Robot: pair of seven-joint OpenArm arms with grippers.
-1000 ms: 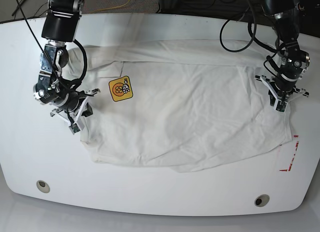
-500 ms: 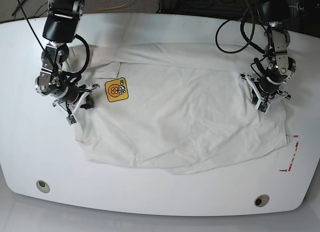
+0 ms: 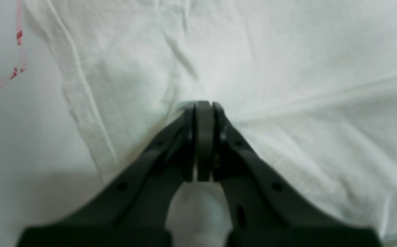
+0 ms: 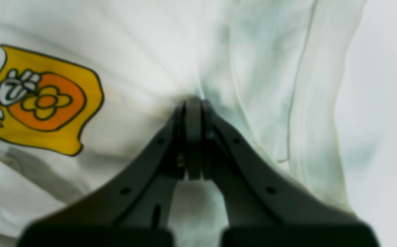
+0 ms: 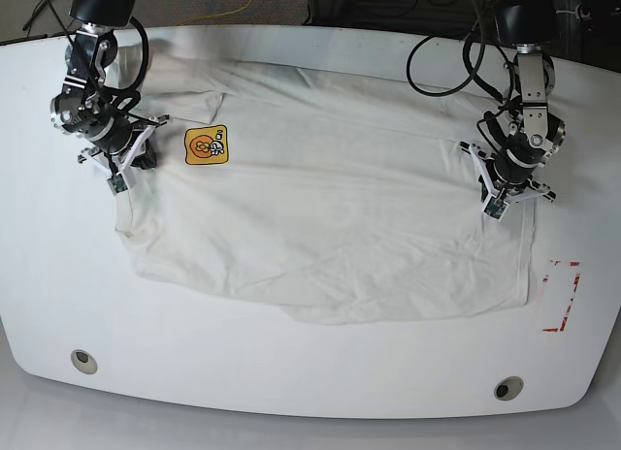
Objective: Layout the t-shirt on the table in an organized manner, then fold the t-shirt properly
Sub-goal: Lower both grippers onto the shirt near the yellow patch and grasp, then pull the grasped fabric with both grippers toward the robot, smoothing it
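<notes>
The off-white cotton t-shirt (image 5: 330, 217) lies spread across the middle of the glossy white tabletop (image 5: 291, 372), its long side running left to right in your base view, with soft wrinkles over the body and a ragged lower hem. A small yellow-and-orange printed patch with black outlines (image 5: 206, 145) shows near its upper left corner. You have both grippers on the cloth. Your right gripper (image 5: 118, 172) sits at the shirt's left edge in the base view, just beside the patch; in its wrist view the dark jaws are pressed together with a pinch of fabric (image 4: 198, 79) gathered at their tips — it is clamped on the t-shirt. Your left gripper (image 5: 497, 204) sits on the shirt's right side in the base view, and its wrist view shows the same thing: jaws drawn together, creases radiating from the tips, so it too grips the t-shirt. The red tape rectangle mark (image 5: 561, 297) lies on the bare table beyond the shirt's lower right corner, near it but not touching. Two round metal grommet holes (image 5: 83, 361) sit near the table's front edge, well apart from the shirt
</notes>
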